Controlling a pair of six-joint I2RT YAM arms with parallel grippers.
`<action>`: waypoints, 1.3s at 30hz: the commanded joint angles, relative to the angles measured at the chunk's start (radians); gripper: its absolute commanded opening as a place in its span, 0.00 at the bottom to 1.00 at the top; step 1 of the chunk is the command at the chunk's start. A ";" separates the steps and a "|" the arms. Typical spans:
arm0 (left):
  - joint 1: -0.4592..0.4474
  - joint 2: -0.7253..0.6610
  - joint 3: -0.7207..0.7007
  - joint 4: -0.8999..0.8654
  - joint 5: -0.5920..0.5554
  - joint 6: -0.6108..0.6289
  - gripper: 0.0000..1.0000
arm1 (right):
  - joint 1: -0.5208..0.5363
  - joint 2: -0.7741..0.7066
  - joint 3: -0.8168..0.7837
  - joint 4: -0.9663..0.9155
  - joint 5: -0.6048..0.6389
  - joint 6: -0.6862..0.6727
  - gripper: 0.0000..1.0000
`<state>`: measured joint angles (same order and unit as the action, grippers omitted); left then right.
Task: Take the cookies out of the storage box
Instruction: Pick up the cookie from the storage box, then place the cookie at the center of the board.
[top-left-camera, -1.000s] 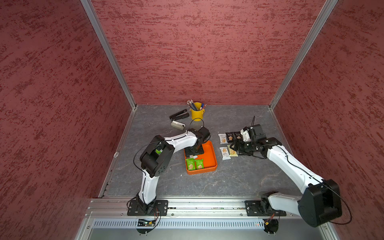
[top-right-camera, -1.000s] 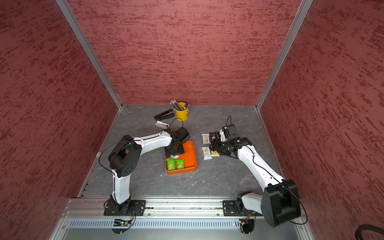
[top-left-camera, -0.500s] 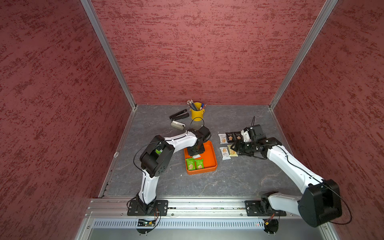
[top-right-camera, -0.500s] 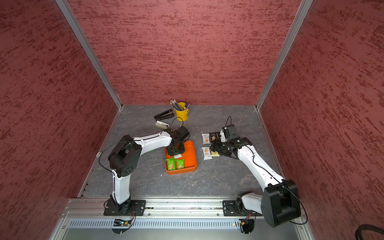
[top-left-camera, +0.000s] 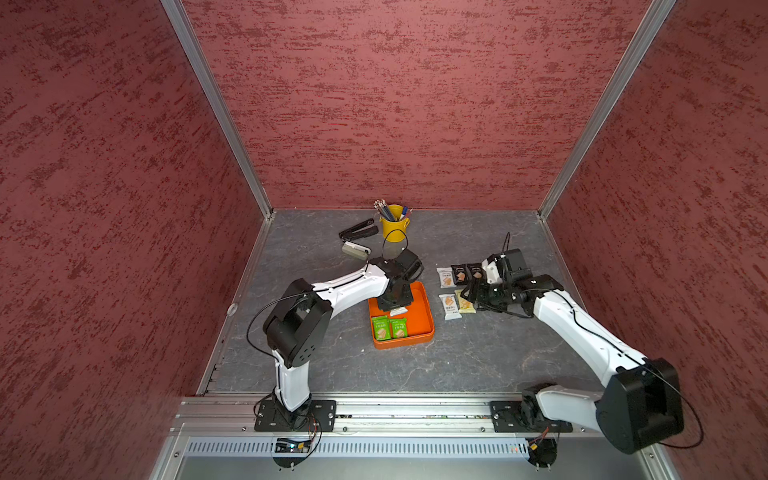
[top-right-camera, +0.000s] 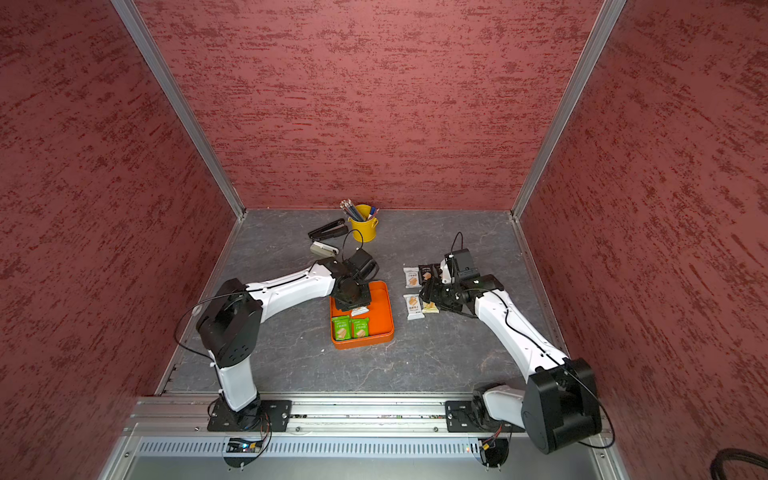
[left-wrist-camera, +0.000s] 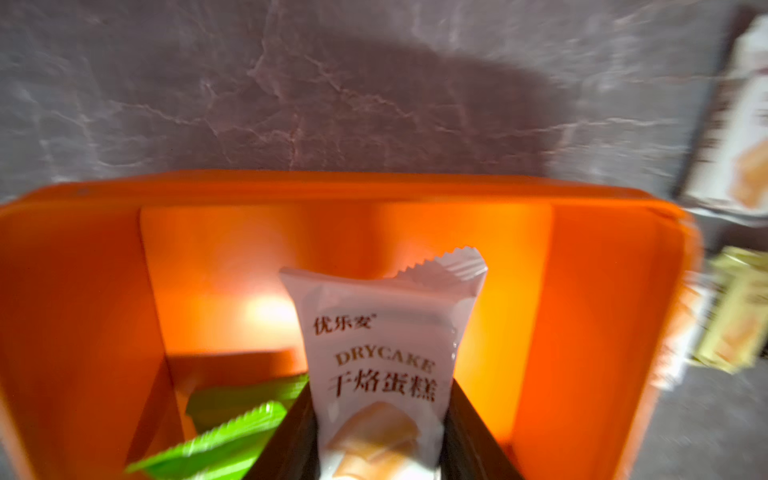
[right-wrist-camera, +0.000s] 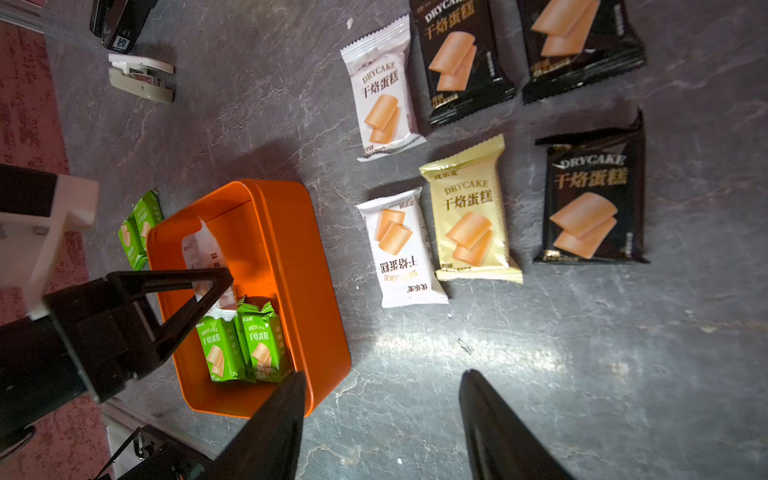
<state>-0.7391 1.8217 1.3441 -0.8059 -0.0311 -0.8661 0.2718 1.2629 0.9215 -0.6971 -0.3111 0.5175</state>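
Left wrist view is showing the left jaws closing tight on a white cookie packet (left-wrist-camera: 380, 374) inside the orange storage box (left-wrist-camera: 582, 291), where two green packets (right-wrist-camera: 220, 349) are lying flat. To the right of the box, six more cookies (right-wrist-camera: 469, 216) are lying on the worktop (right-wrist-camera: 582, 353). Near them the right jaws are standing apart, holding nothing.

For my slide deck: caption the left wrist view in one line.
Left gripper shut on a white DRYCAKE packet in the orange storage box.

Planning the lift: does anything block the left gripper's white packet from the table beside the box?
Only the low wall of the storage box; the left gripper holds the white packet inside. Bare table lies beyond.
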 joint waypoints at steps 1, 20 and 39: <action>0.001 -0.068 -0.016 0.023 0.009 0.012 0.38 | -0.006 0.013 -0.003 0.047 -0.025 0.028 0.63; 0.351 -0.254 -0.122 0.016 0.083 0.210 0.39 | 0.026 0.070 -0.025 0.195 -0.057 0.199 0.62; 0.490 0.114 0.099 -0.015 0.094 0.458 0.39 | 0.131 0.105 -0.008 0.224 0.096 0.350 0.62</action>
<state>-0.2569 1.8984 1.4029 -0.8013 0.0700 -0.4561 0.3912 1.3582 0.8997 -0.4824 -0.2707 0.8398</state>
